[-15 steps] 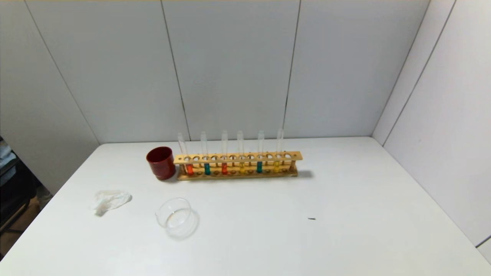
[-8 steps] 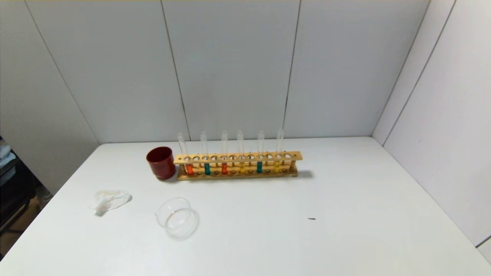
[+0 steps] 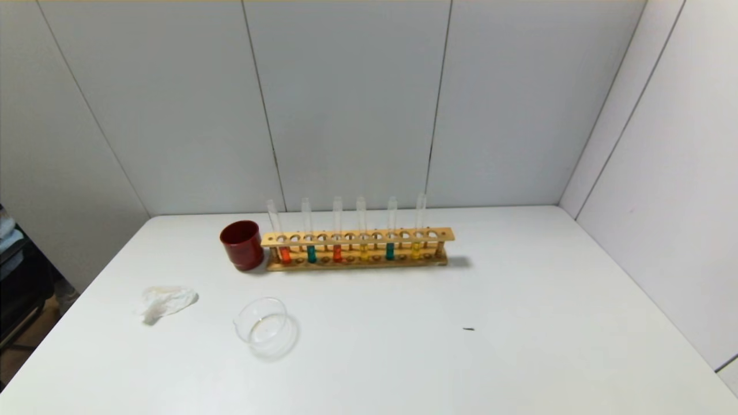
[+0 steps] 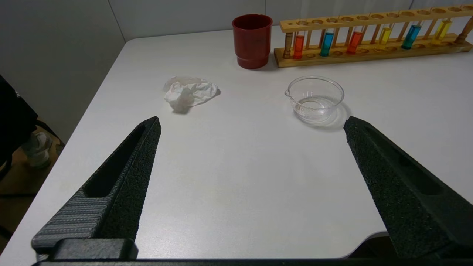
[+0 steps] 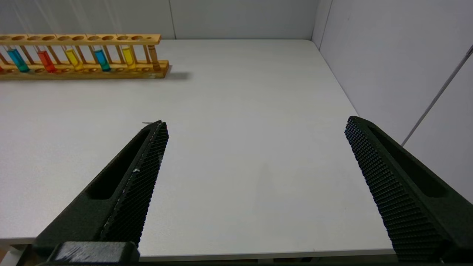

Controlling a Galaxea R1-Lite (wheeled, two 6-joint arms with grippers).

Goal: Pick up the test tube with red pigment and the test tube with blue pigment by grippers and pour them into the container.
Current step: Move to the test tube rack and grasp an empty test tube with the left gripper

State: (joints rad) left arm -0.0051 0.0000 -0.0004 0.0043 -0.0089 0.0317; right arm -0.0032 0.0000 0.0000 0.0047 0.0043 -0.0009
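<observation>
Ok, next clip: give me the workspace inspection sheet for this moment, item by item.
Surface: white table, one small dark speck on it.
Job's things: test tube with red pigment and test tube with blue pigment both upright in the wooden rack, next to each other at its left end; container stands in front of the rack, nothing coloured in it.
Clutter: dark red cup against the rack's left end; crumpled tissue left of the container; four other filled tubes in the rack.
Grippers: left claw and right claw both open, empty, back at the table's near edge.
Cables: nothing seen.
Surroundings: plain grey wall panels.
</observation>
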